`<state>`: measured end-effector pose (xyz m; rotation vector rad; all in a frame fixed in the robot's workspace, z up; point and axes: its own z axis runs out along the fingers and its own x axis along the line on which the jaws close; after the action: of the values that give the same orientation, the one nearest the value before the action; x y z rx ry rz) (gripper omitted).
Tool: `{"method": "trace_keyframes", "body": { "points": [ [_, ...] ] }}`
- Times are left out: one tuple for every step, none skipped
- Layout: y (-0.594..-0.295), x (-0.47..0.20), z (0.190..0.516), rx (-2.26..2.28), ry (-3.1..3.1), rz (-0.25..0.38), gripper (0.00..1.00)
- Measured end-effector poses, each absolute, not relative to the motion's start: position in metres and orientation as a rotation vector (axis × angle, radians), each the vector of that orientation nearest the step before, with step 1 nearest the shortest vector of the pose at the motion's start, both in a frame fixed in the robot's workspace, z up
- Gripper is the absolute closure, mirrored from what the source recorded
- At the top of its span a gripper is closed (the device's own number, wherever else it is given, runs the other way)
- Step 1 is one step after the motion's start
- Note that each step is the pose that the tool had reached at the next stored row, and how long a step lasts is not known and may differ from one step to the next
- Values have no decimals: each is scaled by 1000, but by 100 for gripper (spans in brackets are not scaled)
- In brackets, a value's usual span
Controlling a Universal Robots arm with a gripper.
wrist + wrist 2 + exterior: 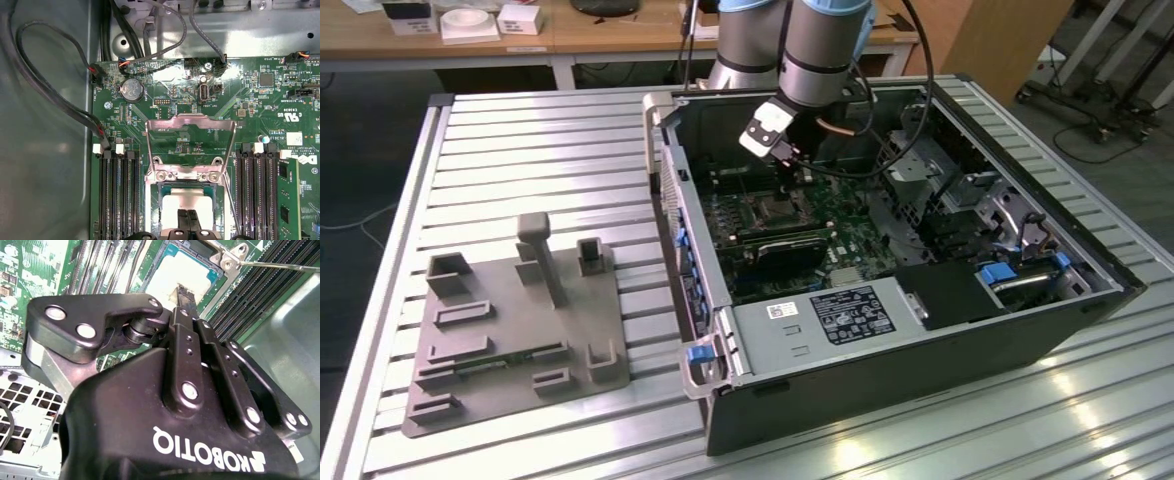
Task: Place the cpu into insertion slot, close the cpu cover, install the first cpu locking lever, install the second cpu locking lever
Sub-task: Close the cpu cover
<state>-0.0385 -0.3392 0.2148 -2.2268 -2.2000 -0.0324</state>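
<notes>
Inside the open computer case (1067, 300), my gripper (783, 165) hangs over the motherboard. In the first wrist view, the cpu (187, 204) lies flat in the insertion slot (159, 210), silvery top up. My gripper (187, 216) has its fingers shut together, tips right over the cpu's middle; whether they touch it I cannot tell. The second wrist view shows the same: the shut gripper (184, 292) over the bright cpu (175, 272). The cpu cover (190, 119) stands swung up and open behind the slot. A thin locking lever (229, 192) runs beside the slot, also seen as a locking lever (280, 265).
Long black memory slots (117, 195) flank the socket on both sides. Cables (55, 95) loop along the case wall, and a coin battery (132, 90) sits on the board. A grey fixture plate (507, 330) lies on the slatted table at the exterior view's left.
</notes>
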Motion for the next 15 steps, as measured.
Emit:
{"method": "trace_keyframes", "body": {
  "points": [
    [-339, -38, 215, -2227, -2200, -32, 90],
    [-339, -38, 215, -2227, -2200, -32, 90],
    [-339, -38, 215, -2227, -2200, -32, 90],
    [-339, -37, 215, -2227, -2200, -32, 90],
    [-339, -36, 215, -2227, -2200, -32, 90],
    [-339, -34, 214, -2227, -2200, -32, 90],
    [-339, -32, 214, -2227, -2200, -32, 90],
    [-339, -30, 214, -2227, -2200, -32, 90],
    [-339, -28, 214, -2227, -2200, -32, 90],
    [-339, -26, 214, -2227, -2200, -32, 90],
    [-339, -25, 214, -2227, -2200, -32, 90],
    [-339, -24, 214, -2227, -2200, -32, 90],
    [-339, -24, 214, -2227, -2200, -32, 90],
    [-339, -24, 215, -2227, -2200, -32, 90],
    [-339, -24, 216, -2227, -2200, -32, 90]
  ]
}}
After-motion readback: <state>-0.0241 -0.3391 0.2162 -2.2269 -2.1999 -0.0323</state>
